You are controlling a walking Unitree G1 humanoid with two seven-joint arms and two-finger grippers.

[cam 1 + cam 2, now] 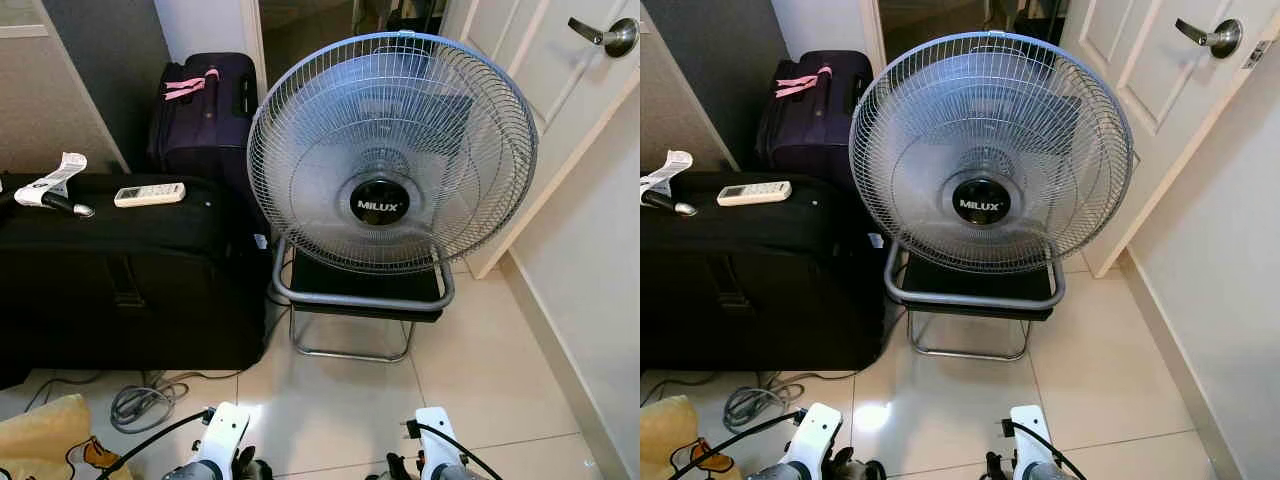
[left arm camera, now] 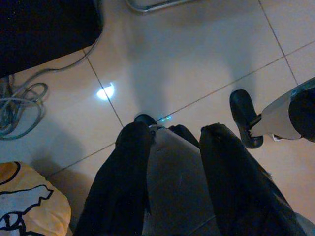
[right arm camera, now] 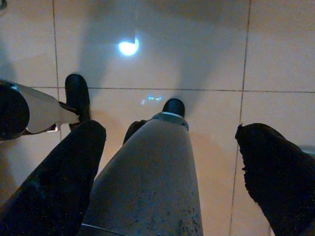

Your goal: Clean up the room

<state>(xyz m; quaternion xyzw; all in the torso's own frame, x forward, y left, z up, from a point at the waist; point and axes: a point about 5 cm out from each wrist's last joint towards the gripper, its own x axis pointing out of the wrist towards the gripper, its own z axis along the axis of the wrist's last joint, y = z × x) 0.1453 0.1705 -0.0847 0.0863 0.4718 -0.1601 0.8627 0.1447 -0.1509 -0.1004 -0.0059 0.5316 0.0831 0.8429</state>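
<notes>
Claws hang low and idle, left claw [image 2: 172, 162] and right claw [image 3: 170, 162] both spread with nothing held, probably scouting past the fan [image 1: 392, 150].

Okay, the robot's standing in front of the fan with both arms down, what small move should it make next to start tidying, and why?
Probably turn a little to its left and bend toward the loose grey cable on the tiled floor. It lies tangled beside the black suitcase, close to the left tool, which is open and holds nothing. The fan stands squarely on its stand and seems to need no handling.
</notes>
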